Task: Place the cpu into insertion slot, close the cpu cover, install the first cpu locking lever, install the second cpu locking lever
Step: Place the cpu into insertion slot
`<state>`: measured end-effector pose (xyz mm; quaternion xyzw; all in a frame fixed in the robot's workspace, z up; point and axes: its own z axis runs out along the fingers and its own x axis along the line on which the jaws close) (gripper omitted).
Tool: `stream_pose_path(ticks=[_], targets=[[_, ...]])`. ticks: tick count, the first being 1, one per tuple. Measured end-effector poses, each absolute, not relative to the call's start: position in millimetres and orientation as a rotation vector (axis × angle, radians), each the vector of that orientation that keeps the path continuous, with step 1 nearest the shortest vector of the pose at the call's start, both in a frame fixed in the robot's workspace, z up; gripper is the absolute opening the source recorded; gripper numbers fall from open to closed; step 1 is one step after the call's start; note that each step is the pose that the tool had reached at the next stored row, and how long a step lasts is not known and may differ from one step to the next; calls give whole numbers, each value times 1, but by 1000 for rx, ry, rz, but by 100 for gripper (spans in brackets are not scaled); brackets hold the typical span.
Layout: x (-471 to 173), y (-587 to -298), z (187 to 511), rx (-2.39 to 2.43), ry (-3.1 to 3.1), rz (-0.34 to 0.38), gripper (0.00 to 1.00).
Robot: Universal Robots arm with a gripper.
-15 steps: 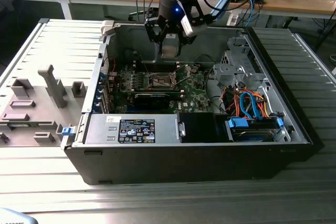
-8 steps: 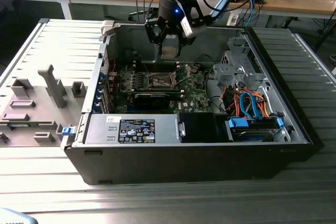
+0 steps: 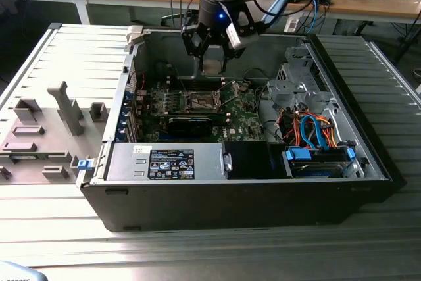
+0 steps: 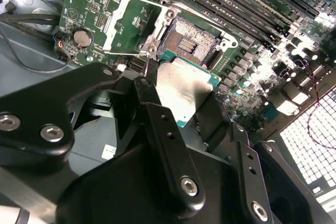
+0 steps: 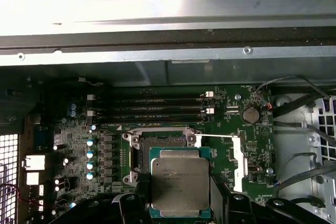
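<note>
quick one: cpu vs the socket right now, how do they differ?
Pose: the flat square chip with the dull silver-grey metal top is gripped at its sides by the black gripper, held off the green circuit board. The square dark socket recess with the silvery rim sits fixed in that board, uncovered and empty.
Look: the chip's top is smooth pale metal. The socket's floor is dark and finely dotted.
Shared: both square, similar footprint.

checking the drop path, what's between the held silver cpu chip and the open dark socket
Nothing: in the first wrist view the flat silver-grey square cpu hangs over the dark square insertion slot with only bare air between them.
</note>
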<state>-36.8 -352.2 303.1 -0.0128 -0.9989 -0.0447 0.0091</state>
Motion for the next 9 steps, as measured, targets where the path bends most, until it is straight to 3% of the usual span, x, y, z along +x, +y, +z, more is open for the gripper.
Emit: stream_pose_path(ticks=[9], targets=[[-37,-352,302,-40,-3120,-140,54]])
